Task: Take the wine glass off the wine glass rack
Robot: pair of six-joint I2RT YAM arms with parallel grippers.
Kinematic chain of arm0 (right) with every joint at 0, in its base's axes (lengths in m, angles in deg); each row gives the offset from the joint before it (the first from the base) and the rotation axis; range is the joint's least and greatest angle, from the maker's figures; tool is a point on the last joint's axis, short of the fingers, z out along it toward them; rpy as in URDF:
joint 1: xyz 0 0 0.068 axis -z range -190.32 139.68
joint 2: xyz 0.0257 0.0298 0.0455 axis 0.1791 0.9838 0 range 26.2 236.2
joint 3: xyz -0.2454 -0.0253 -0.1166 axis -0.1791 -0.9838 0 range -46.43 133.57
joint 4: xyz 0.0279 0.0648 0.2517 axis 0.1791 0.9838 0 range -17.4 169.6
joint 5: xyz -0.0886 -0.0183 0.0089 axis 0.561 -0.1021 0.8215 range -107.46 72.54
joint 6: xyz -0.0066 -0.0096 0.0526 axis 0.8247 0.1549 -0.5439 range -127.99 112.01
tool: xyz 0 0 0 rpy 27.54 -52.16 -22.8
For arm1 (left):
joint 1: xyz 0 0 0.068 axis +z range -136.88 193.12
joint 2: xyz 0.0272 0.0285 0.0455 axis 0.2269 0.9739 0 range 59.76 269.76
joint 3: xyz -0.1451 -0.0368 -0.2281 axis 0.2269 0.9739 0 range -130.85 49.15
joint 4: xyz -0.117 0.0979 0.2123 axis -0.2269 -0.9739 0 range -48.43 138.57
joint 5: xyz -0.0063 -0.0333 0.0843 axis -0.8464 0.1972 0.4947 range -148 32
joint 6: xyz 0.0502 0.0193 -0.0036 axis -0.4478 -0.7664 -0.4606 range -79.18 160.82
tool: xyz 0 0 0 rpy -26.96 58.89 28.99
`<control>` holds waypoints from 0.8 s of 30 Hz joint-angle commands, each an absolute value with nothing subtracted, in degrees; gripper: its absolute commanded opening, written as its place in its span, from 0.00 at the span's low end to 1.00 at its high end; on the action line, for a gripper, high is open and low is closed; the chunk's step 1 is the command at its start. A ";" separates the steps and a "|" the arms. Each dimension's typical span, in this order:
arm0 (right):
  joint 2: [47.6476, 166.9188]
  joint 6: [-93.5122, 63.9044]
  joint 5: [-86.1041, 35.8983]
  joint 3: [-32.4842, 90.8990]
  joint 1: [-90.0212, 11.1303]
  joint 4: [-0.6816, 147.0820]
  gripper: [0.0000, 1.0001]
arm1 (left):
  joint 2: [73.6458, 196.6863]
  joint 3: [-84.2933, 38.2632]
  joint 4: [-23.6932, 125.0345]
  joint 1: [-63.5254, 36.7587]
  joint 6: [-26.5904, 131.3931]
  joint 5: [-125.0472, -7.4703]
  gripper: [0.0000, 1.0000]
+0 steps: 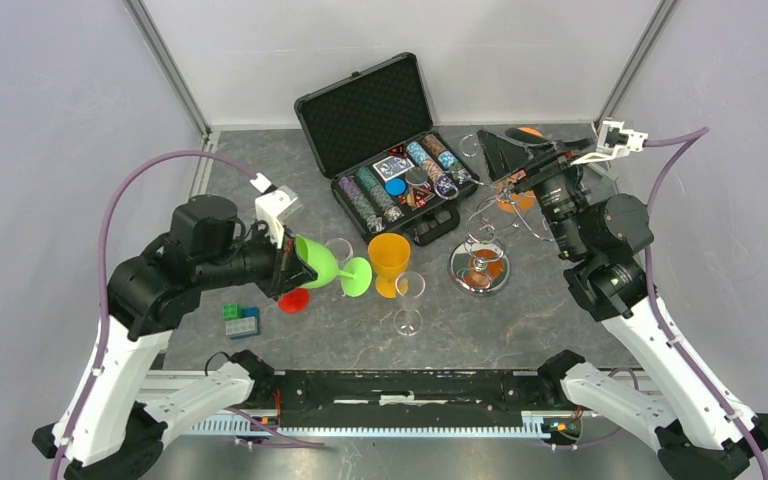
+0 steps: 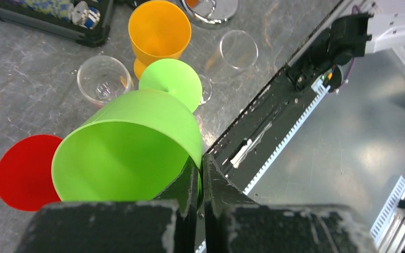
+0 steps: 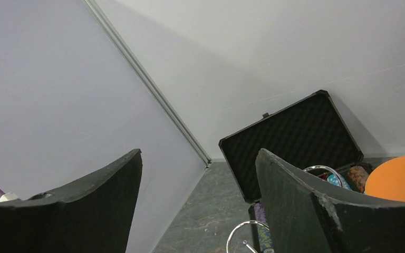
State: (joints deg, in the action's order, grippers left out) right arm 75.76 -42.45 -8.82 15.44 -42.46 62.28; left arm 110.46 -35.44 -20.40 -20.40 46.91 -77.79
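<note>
My left gripper (image 1: 290, 268) is shut on the rim of a green plastic wine glass (image 1: 322, 263), held tilted on its side high above the table, left of the rack. In the left wrist view the fingers (image 2: 190, 182) pinch the green glass's wall (image 2: 126, 153). The chrome wine glass rack (image 1: 480, 268) stands on its mirrored disc base at centre right, its curled hooks reaching up. An orange wine glass (image 1: 516, 197) still hangs among the hooks. My right gripper (image 1: 498, 158) is open and empty above the rack's back; its view shows a chrome hook (image 3: 248, 232) below the jaws and an orange foot (image 3: 398, 179).
An open black chip case (image 1: 385, 150) lies behind the rack. A yellow cup (image 1: 390, 258), two clear glasses (image 1: 409, 295) (image 1: 340, 250) and a red glass (image 1: 294, 299) stand near the green glass. Small toy bricks (image 1: 240, 320) lie at front left.
</note>
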 commanded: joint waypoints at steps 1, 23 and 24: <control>74.73 -40.44 -9.78 15.43 -42.59 59.77 0.83 | 112.13 -34.15 -22.16 -24.02 43.81 -77.36 0.02; 76.63 -39.72 -9.67 18.14 -42.60 62.79 0.81 | 128.90 -22.77 -13.98 -38.99 48.17 -62.56 0.03; 76.81 -39.63 -9.79 18.30 -42.57 63.00 0.81 | 129.10 -22.24 -13.24 -39.05 48.43 -62.59 0.05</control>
